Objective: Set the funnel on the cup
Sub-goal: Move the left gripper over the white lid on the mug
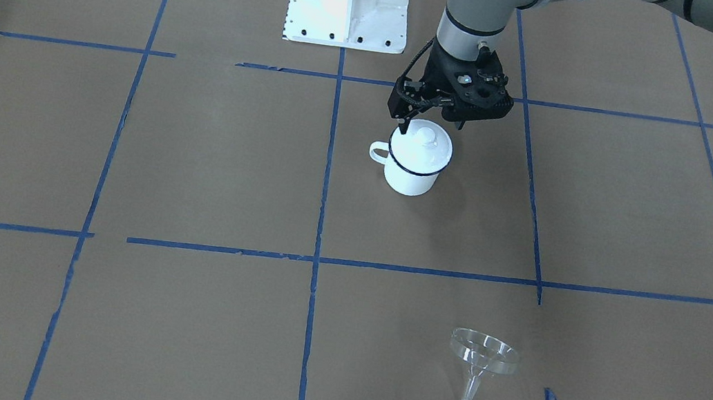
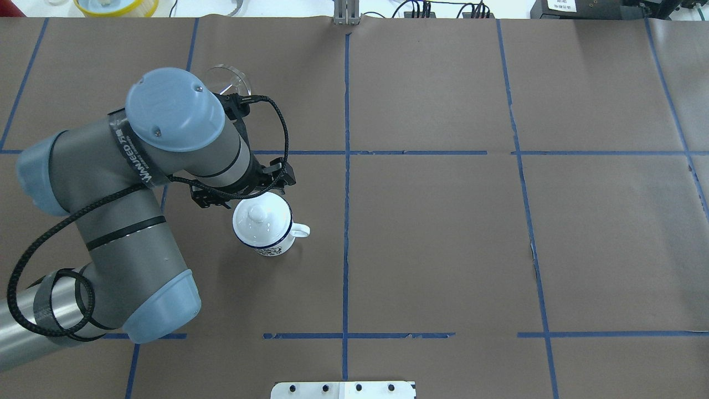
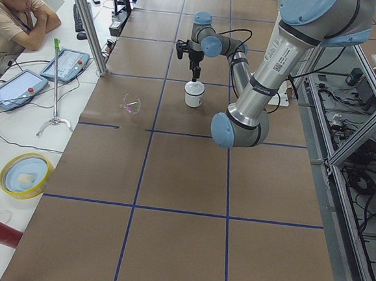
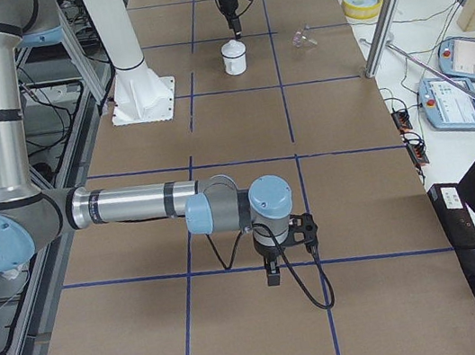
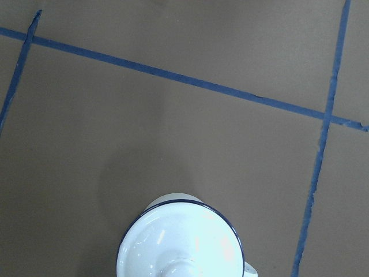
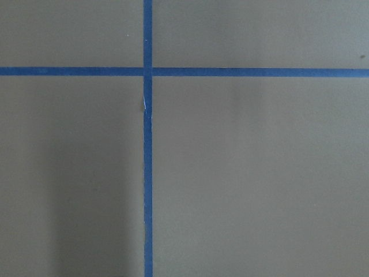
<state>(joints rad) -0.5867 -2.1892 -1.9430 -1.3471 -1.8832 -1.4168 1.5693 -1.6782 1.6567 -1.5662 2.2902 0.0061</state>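
Front-facing view. The left gripper (image 1: 431,125) hangs directly over the cup (image 1: 410,176), its 2 fingers spread wide, about as far apart as the mug is broad, and holding nothing. The cup stands upright on the brown paper-covered table (image 1: 193,170), its loop handle (image 1: 378,152) turned toward the robot's right. A round white lid (image 1: 434,154) with a knob (image 1: 427,137) sits on the blue rim; the fingertips are above the lid, not touching it. The funnel (image 1: 483,354) lies tipped on the paper well apart from the cup — in the next square across a blue tape line (image 1: 430,271), on the far side from the robot's base — with its spout pointing away from the robot. The right gripper (image 4: 272,274) shows only in the right side view, low over the table far from both objects; it is wide open.
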